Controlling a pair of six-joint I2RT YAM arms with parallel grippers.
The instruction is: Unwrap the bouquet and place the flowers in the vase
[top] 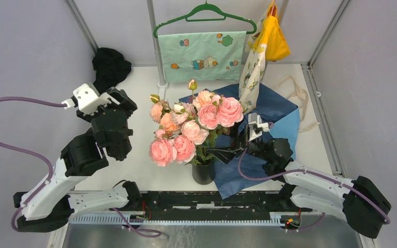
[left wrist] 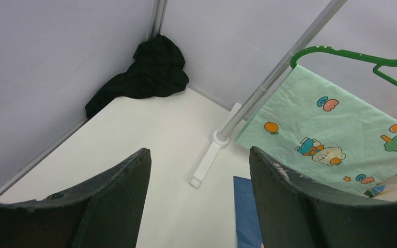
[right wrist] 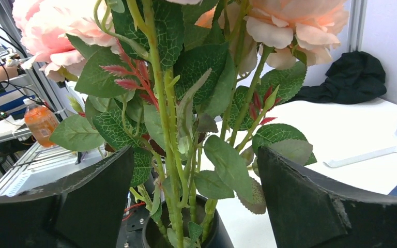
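Where the flowers (top: 199, 126) are standing: you are seeing them upright in the vase (top: 203, 172), just below the centre of the top view. Pink and peach heads are spreading wide above the rim, and the green stems are running down into the mouth.
Vase: it is sitting on the table (top: 139, 88) at the left edge of the blue paper (top: 276, 111), close to the front rail at the bottom of the frame.
Blue paper: it is lying opened out, right of centre, with a dark sheet and a lighter sheet overlapping.
Right gripper (right wrist: 195, 155): your fingers are standing wide apart, one on each side of the stems just above the vase mouth. They are gripping nothing, and gaps are showing between both fingers and the stems.
Left gripper (left wrist: 199, 152): your fingers are hanging apart with nothing between them. It is sitting at the left of the top view, well apart from the flowers and pointing toward the far corner.
Black cloth (top: 111, 64): it is lying heaped in the upper left corner.
Hanger (top: 204, 13): green, at top centre, it is carrying a pale green patterned cloth (top: 201, 54).
Yellow cloth (top: 276, 39): it is hanging at the upper right.
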